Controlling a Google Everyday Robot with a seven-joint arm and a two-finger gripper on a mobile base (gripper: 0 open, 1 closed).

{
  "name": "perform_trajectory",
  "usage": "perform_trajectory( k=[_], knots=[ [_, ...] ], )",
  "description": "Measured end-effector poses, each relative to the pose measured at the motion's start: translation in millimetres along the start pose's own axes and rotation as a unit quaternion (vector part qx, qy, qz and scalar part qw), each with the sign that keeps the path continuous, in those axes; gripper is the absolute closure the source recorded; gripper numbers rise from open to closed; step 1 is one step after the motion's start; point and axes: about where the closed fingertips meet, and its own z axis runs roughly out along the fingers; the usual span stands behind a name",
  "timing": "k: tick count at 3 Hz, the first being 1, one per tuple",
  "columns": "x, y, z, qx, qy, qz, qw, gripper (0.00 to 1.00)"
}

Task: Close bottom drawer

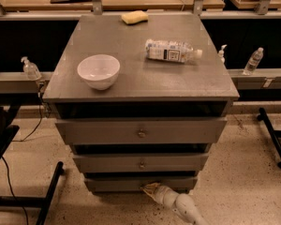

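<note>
The grey cabinet [140, 86] stands in the middle of the camera view with three drawers. The bottom drawer [117, 183] is the lowest, slimmest grey front and sits out a little from the cabinet body. Its knob is hidden behind my gripper. My gripper [150, 188] comes in from the lower right on a white arm [180, 204] and its tip is against the middle of the bottom drawer's front. The middle drawer [141, 163] and the top drawer [140, 131] each show a small round knob.
On the cabinet top lie a white bowl [99, 71], a plastic bottle on its side [171, 51] and a yellow sponge [134, 17]. Black stand legs are at the left [49, 191] and right [274, 139]. Bottles stand on rails behind, at the left [30, 69] and right [253, 60].
</note>
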Motion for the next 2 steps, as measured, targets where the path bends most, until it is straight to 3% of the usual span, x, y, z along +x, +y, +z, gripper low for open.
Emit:
perform_trajectory(
  k=[1,2],
  knots=[
    [0,0,0,0.000,0.000,0.000,1.0000,1.00],
    [-9,8,-18,-0.021,-0.013,0.000,0.9997,1.00]
  ],
)
